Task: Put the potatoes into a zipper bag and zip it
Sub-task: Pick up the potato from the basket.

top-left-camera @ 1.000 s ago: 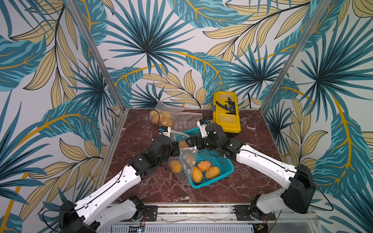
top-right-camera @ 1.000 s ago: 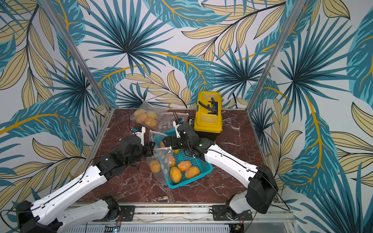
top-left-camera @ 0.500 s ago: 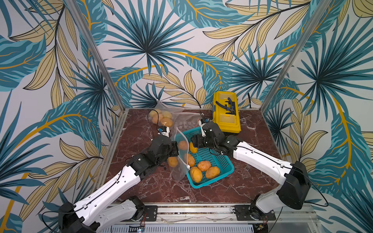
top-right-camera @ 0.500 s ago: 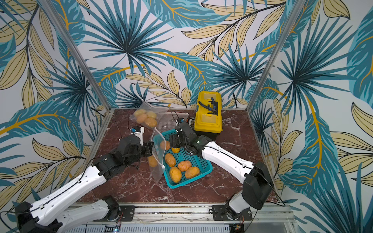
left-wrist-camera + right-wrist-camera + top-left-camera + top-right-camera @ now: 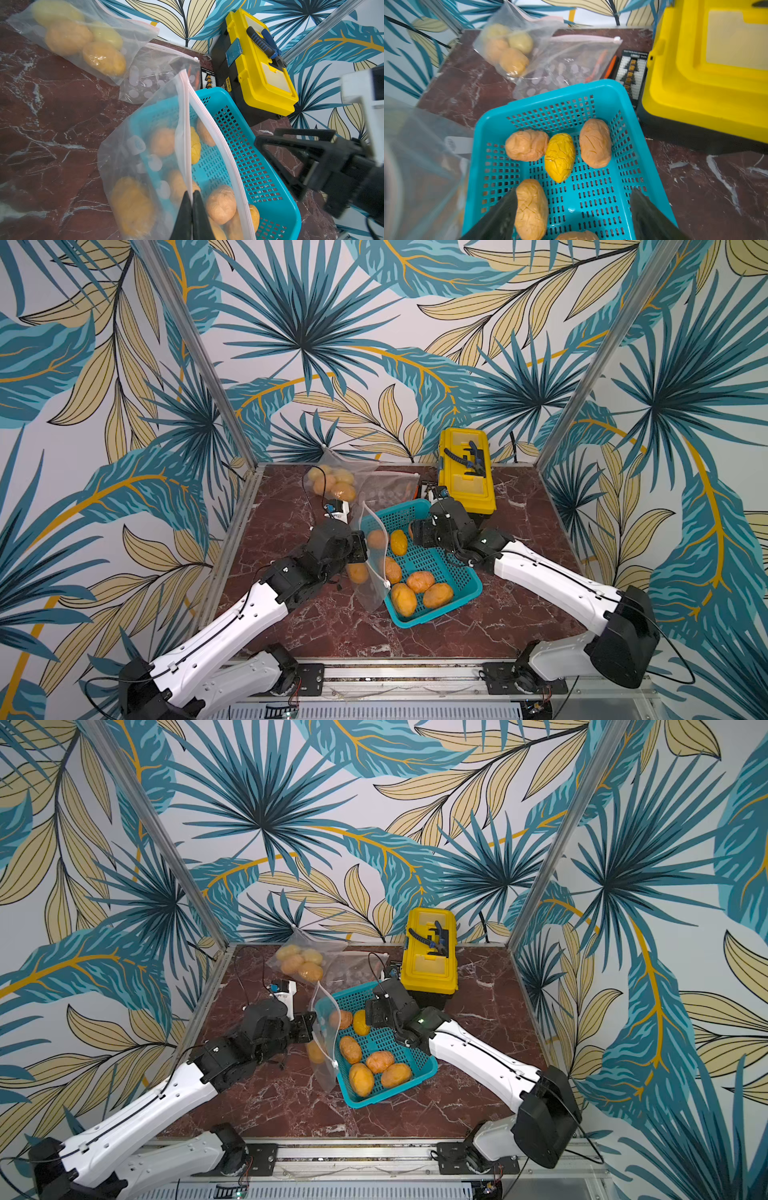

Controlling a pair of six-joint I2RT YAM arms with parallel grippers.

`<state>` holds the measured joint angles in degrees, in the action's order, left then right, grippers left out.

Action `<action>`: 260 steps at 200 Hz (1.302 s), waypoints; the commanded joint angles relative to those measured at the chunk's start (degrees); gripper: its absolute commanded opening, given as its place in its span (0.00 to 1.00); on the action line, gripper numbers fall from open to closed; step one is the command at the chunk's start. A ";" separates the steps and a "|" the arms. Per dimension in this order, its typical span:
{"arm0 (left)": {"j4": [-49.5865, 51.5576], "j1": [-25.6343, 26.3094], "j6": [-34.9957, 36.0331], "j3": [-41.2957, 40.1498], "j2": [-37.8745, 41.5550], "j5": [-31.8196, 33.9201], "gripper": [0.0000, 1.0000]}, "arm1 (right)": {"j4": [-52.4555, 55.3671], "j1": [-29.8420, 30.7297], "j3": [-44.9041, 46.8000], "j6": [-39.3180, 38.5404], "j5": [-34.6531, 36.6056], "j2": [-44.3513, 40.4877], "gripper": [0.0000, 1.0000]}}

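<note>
A clear zipper bag (image 5: 370, 593) (image 5: 326, 1056) stands upright against the left side of the teal basket (image 5: 432, 616) (image 5: 376, 1099). My left gripper (image 5: 360, 546) (image 5: 192, 193) is shut on one lip of its mouth, which gapes narrowly. One potato (image 5: 357, 572) (image 5: 133, 205) lies inside the bag. Several potatoes (image 5: 419, 581) (image 5: 380, 1061) (image 5: 560, 156) lie in the basket (image 5: 550, 91). Over the basket's far end my right gripper (image 5: 417, 532) (image 5: 573, 190) hangs open and holds nothing; one potato (image 5: 531, 207) lies beside one of its fingers.
A yellow toolbox (image 5: 465, 472) stands right behind the basket. At the back left lies a second clear bag holding potatoes (image 5: 332, 483), with a flat zipper bag (image 5: 386, 489) next to it. Patterned walls close the table on three sides.
The right gripper has drawn back from the bag's mouth to above the basket. The bag's mouth has narrowed and the bag hangs more upright from the left gripper.
</note>
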<state>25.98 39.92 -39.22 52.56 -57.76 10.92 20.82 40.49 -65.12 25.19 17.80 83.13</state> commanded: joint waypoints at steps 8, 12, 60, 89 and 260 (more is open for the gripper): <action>0.08 -0.27 0.78 0.79 0.51 -0.38 0.00 | -1.22 -1.20 0.84 -0.66 1.12 5.63 0.84; 0.11 -0.19 0.81 0.79 0.53 -0.42 0.00 | -1.22 -1.46 0.50 -0.92 0.99 6.55 0.84; 0.10 -0.24 1.02 0.84 0.43 -0.30 0.00 | 0.27 -3.37 -5.80 -2.72 0.21 17.75 0.84; 0.13 -0.26 1.14 0.68 0.72 -0.17 0.00 | 1.20 -5.18 -9.64 -2.66 -2.25 24.19 0.84; -0.05 -0.24 2.23 0.23 1.59 -2.55 0.00 | 2.52 -7.27 -5.62 -0.25 -8.67 17.10 0.37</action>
<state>26.02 39.92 -38.41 52.56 -56.88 9.69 22.72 33.19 -73.82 23.75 10.44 106.63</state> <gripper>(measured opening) 0.047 0.547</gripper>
